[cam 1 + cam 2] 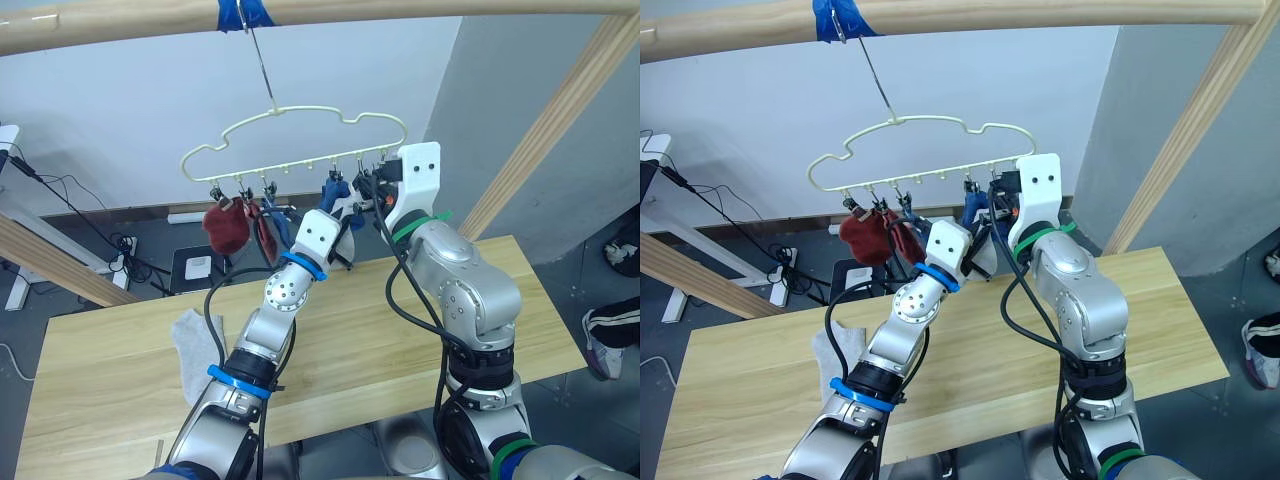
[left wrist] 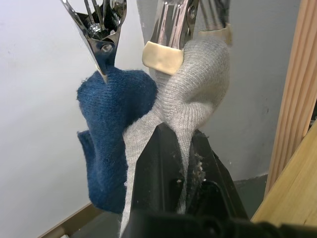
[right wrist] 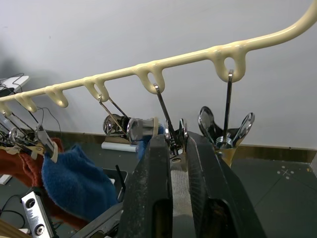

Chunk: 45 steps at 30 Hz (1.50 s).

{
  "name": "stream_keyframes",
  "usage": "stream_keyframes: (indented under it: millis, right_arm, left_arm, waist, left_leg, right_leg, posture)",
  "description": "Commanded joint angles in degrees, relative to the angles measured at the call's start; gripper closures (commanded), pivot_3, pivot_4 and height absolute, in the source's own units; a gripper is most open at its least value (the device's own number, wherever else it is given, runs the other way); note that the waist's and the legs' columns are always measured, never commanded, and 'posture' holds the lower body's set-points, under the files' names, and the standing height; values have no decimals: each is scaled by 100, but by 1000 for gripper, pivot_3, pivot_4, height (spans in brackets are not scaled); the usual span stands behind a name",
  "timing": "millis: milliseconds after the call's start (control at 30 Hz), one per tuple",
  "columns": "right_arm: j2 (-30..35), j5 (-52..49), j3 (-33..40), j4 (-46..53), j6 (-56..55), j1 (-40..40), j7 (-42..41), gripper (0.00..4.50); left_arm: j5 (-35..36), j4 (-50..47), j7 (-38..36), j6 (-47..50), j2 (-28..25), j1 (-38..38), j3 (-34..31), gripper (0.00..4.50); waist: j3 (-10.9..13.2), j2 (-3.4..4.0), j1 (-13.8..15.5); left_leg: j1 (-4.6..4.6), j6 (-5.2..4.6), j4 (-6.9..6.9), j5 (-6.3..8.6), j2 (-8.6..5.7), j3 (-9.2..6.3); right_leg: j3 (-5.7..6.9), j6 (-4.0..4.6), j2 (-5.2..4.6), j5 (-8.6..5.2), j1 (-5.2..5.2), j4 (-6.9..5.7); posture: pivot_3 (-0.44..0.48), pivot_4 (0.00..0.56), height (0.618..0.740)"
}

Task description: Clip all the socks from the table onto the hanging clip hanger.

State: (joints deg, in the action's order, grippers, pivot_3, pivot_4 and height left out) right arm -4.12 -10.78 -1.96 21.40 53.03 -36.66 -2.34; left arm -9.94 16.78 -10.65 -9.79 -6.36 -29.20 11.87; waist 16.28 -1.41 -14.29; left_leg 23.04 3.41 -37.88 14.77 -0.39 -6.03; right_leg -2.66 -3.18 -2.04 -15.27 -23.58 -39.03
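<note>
The left tool [image 2: 185, 163] pinches a light grey sock [image 2: 198, 89] that hangs long-axis down from a clip at upper centre, touching a blue sock [image 2: 106, 134]. The right tool [image 3: 173, 148] is pressed on a metal clip [image 3: 171, 134] under the clip hanger [image 1: 300, 150]. Rust-red socks [image 1: 228, 228] hang at centre left. Another grey sock [image 1: 195, 340] lies flat on the bench [image 1: 100, 380], lower left. No writing is legible.
</note>
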Motion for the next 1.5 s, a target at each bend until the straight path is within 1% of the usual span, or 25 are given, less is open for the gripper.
stream_keyframes:
  millis: [33, 67, 100, 133, 200, 433, 500, 567, 700, 767, 833, 933, 1000, 1067, 1200, 1300, 1500]
  right_arm:
    - [-4, -39, -41, 261, -54, -11, 23, 2696]
    - [8, -38, -48, 262, -57, -12, 12, 2267]
    - [23, -36, -56, 263, -57, -15, 2, 2036]
    - [40, -36, -64, 268, -55, -16, -8, 1633]
    - [76, -48, -79, 295, -46, -8, -40, 1633]
    - [477, -259, -268, 882, 319, 128, -409, 1633]
    - [745, -306, -390, 1124, 393, 197, -582, 1608]
    - [1053, -333, -467, 1406, 419, 302, -759, 1608]
    - [1323, -377, -495, 1641, 411, 417, -869, 1608]
    - [1409, -401, -477, 1738, 425, 485, -871, 1608]
    - [1546, -371, -455, 1862, 388, 601, -852, 1608]
    - [1668, -313, -435, 1926, 302, 671, -819, 1608]
    - [1729, -253, -460, 1880, 213, 666, -790, 1608]
    - [1763, -151, -518, 1764, 98, 652, -735, 1608]
    - [1738, 98, -674, 1432, -147, 621, -647, 1608]
    - [1688, 292, -724, 1109, -368, 567, -581, 1608]
    - [1487, 508, -723, 449, -779, 351, -523, 1608]
  left_arm:
    - [-16, -73, 58, -65, 50, -76, -35, 4500]
    - [-14, -75, 55, -66, 50, -74, -34, 4500]
    - [-11, -76, 52, -63, 52, -74, -33, 4500]
    - [-11, -75, 49, -59, 52, -76, -32, 4500]
    - [-15, -61, 57, -48, 56, -91, -34, 4500]
    - [90, -60, 19, -93, 99, -133, -73, 4500]
    - [164, -118, -48, -39, 96, -114, -98, 3964]
    - [287, -256, -290, 161, 49, -24, -64, 3484]
    - [484, -529, -615, 309, -47, 117, -66, 2337]
    - [606, -734, -802, 377, -122, 209, -89, 2337]
    - [1052, -1217, -1441, 494, -390, 448, -118, 2337]
    - [1600, -1829, -2195, 798, -834, 749, -215, 2337]
    - [1881, -2085, -2480, 1095, -1084, 860, -323, 2337]
    - [2316, -2443, -2849, 1552, -1400, 982, -483, 2337]
    - [3182, -3138, -3550, 2053, -1905, 1141, -774, 2337]
    - [3772, -3430, -3789, 2620, -2243, 1062, -1100, 2337]
    - [4300, -3590, -3821, 3342, -2629, 694, -1460, 2337]
  waist:
    - [0, 0, -2]
    - [0, 0, -2]
    - [0, 0, -3]
    - [0, 0, -3]
    - [0, 0, -4]
    - [0, 0, -5]
    - [0, 0, -4]
    - [0, 0, -3]
    - [0, 0, -6]
    - [0, 0, -14]
    - [0, 0, -16]
    - [0, 0, -23]
    - [0, 0, -19]
    - [0, 0, -6]
    - [0, 0, 1]
    - [0, 0, 16]
    - [0, 0, 31]
  left_leg:
    - [0, 0, 0, 0, 0, 0]
    - [0, 0, 0, 0, 0, 0]
    - [0, 0, 0, 0, 0, 0]
    - [0, 0, 0, 0, 0, 0]
    - [0, 0, 0, 0, 0, 0]
    - [1, 0, 0, 0, -1, 0]
    - [1, 0, 0, 0, 0, 0]
    - [1, 0, 0, 0, -1, -1]
    - [0, 0, 0, 0, -1, 0]
    - [0, 0, 0, 0, 0, -1]
    - [0, 0, 0, 0, 1, -1]
    - [-2, 0, 3, 0, 5, 1]
    - [-3, 1, 1, 0, 6, 1]
    - [-4, -1, -1, -1, 5, -1]
    - [-5, -1, -1, -2, 6, 0]
    - [-4, -1, 0, -2, 7, -1]
    - [-5, -1, 0, -2, 5, -2]
  right_leg:
    - [0, 0, 0, 0, 0, 0]
    - [0, 0, 0, 0, 0, 0]
    - [0, 0, 0, 0, 0, 0]
    - [0, 0, 0, 0, 0, 0]
    - [0, 0, 0, 0, 0, 0]
    - [1, -1, 0, -1, 0, 2]
    - [1, -1, 0, -1, 0, 1]
    - [2, -1, 0, -1, 0, 2]
    - [2, -2, 1, -1, 2, 2]
    - [2, -2, 2, -1, 2, 2]
    - [1, -2, 2, -1, 1, 1]
    - [-1, -2, 5, -1, 2, 2]
    - [-2, -1, 6, -1, 1, 0]
    - [-2, -2, 5, -1, 4, -1]
    - [-3, -2, 6, -2, 5, 1]
    - [-2, -2, 6, -1, 4, 2]
    - [-1, -2, 6, -1, 4, 1]
  posture:
    - [-351, 238, 739]
    - [-351, 238, 739]
    - [-351, 238, 739]
    - [-351, 238, 739]
    - [-351, 238, 739]
    - [-352, 238, 739]
    - [-355, 237, 739]
    - [-354, 236, 739]
    - [-357, 235, 739]
    - [-357, 234, 739]
    - [-358, 231, 739]
    - [-354, 229, 739]
    - [-350, 228, 739]
    - [-341, 228, 739]
    - [-321, 228, 739]
    - [-310, 226, 739]
    - [-284, 220, 739]
